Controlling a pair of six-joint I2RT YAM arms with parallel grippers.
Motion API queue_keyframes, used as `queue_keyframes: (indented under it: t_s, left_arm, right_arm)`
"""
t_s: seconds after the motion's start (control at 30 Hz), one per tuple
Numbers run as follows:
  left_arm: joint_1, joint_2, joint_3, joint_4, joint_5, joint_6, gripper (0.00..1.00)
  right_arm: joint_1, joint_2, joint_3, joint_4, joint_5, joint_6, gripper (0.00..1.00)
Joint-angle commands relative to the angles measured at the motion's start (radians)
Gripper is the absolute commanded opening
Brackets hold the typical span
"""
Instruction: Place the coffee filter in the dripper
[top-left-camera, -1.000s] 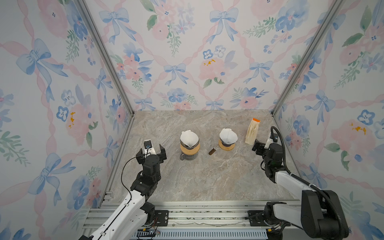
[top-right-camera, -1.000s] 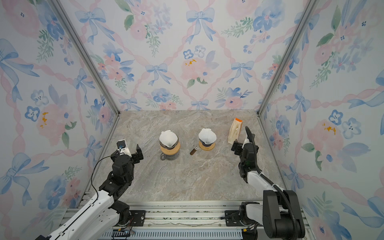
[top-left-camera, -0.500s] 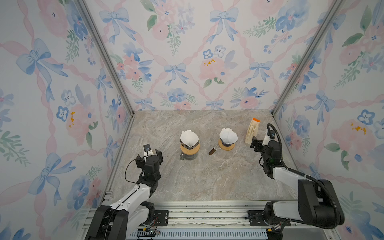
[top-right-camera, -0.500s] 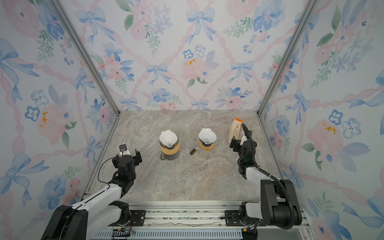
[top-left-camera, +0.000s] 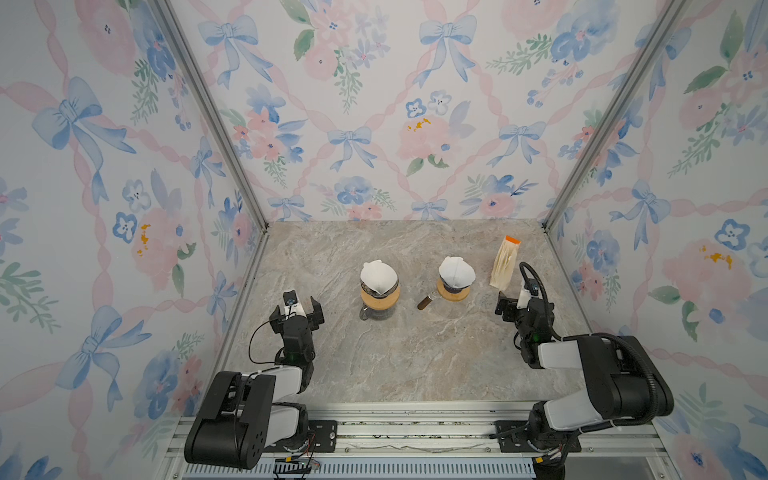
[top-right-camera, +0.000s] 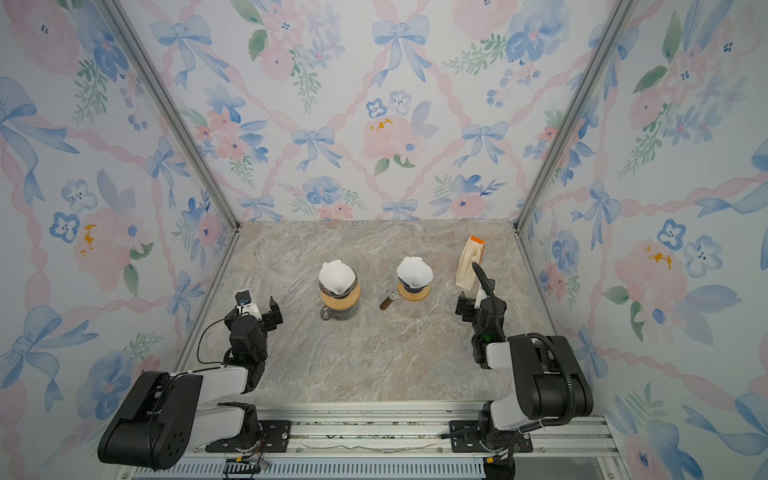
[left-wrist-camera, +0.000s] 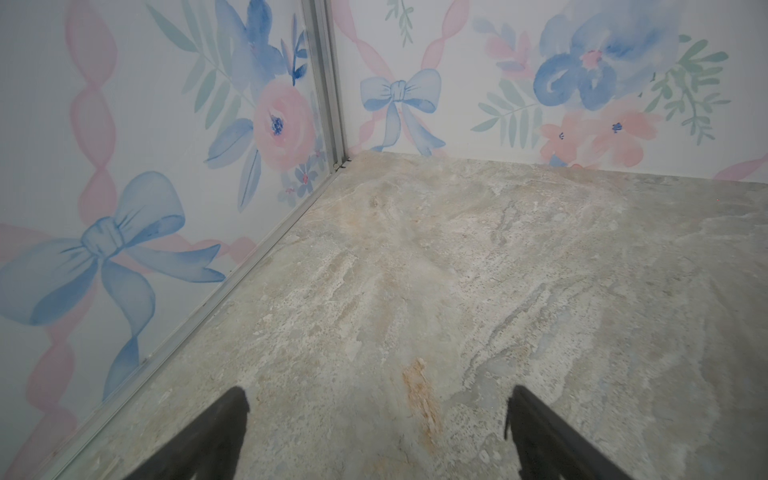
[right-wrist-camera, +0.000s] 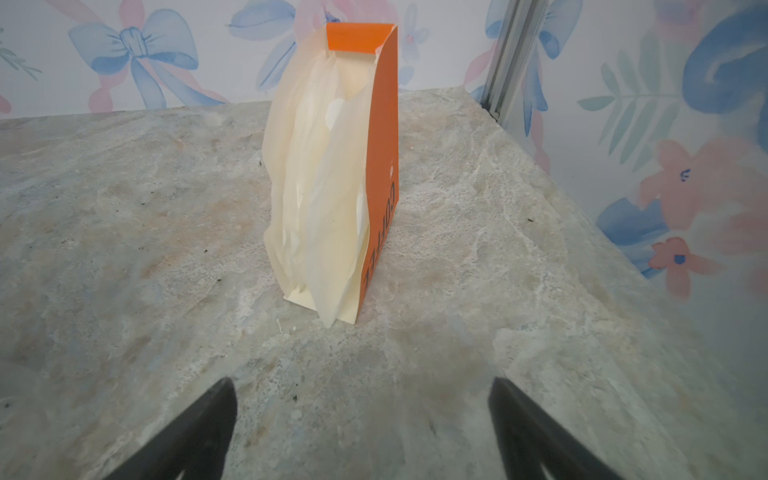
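Observation:
Two drippers stand mid-table in both top views, each with a white coffee filter seated in it. The left filter (top-left-camera: 377, 275) (top-right-camera: 336, 276) sits in a dripper (top-left-camera: 380, 294) on a glass carafe. The right filter (top-left-camera: 456, 270) (top-right-camera: 414, 270) sits in a dripper (top-left-camera: 453, 294) with a brown handle. My left gripper (top-left-camera: 296, 311) (top-right-camera: 255, 311) (left-wrist-camera: 377, 392) is open and empty near the left wall. My right gripper (top-left-camera: 519, 303) (top-right-camera: 478, 303) (right-wrist-camera: 361, 382) is open and empty, facing the orange filter box (right-wrist-camera: 332, 166).
The orange filter box (top-left-camera: 505, 266) (top-right-camera: 469, 262) stands upright at the back right, with cream filters bulging from its open side. Flowered walls with metal corner posts (top-left-camera: 208, 108) close the table on three sides. The front rail (top-left-camera: 415, 432) carries both arm bases.
Both arms have come down. The grippers came down lower and stayed open. The drippers, filters and box have not moved.

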Motion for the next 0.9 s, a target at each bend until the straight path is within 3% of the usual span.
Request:
queue_keyframes:
  t_s: [0.0, 0.17, 0.3, 0.4, 0.87]
  left_arm:
    - [0.015, 0.057, 0.037, 0.115, 0.075, 0.038, 0.98]
    - [0.018, 0.173, 0.048, 0.211, 0.115, 0.039, 0.98]
    - [0.018, 0.279, 0.063, 0.302, 0.139, 0.063, 0.98]
    - [0.020, 0.261, 0.101, 0.191, 0.138, 0.048, 0.98]
    - [0.019, 0.260, 0.099, 0.198, 0.140, 0.049, 0.98]
  right_arm:
    - [0.005, -0.007, -0.006, 0.131, 0.001, -0.010, 0.97]
    - [-0.001, 0.001, 0.068, 0.010, -0.057, -0.020, 0.96]
    - [0.009, -0.003, 0.099, -0.064, -0.036, -0.027, 0.96]
    - [0.014, -0.003, 0.101, -0.066, -0.026, -0.031, 0.96]
    - [0.038, -0.002, 0.107, -0.079, 0.012, -0.050, 0.96]
